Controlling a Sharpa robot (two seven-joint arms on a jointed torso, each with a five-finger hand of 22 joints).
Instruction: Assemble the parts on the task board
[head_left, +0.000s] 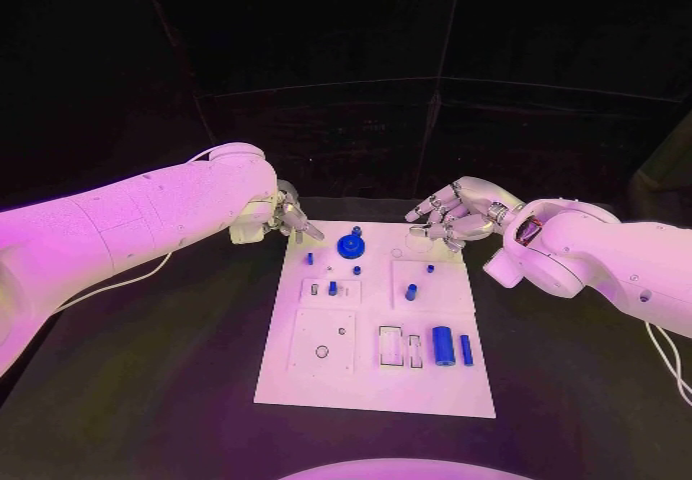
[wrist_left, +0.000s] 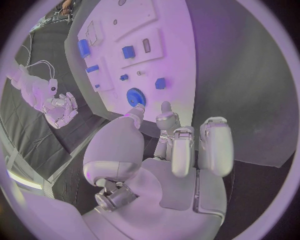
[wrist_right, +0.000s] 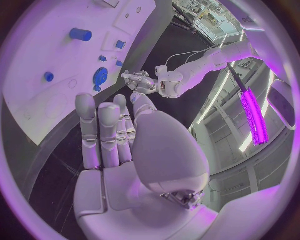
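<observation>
the white rectangular task board (head_left: 378, 330) lies flat in the middle of the black table (head_left: 159, 360), with the small blue parts spread over it. a round blue gear-like disc (head_left: 351, 244) sits near the far edge, between the two hands. closer in, a small blue peg (head_left: 309, 258) stands near the left side, a short blue piece (head_left: 332, 288) sits in a square outlined recess, and another blue peg (head_left: 411, 292) stands in the square panel to its right. near the front, a larger blue cylinder (head_left: 443, 345) and a thinner blue bar (head_left: 466, 349) lie side by side next to empty rectangular slots.

the left hand (head_left: 278, 218) hovers at the far left corner of the board, fingers loosely apart and holding nothing; in the left wrist view its fingertips (wrist_left: 166, 107) point toward the disc (wrist_left: 135, 97). the right hand (head_left: 451, 220) hangs at the far right corner, fingers extended together, and it too holds nothing.

the parts look like hard, light plastic: stiff, smooth and probably slippery, likely to roll or tip if nudged. the cylinder is best pinched across its middle, the disc by its rim or raised hub. the recesses look close-fitting, so each part would need squaring up before pressing.
</observation>
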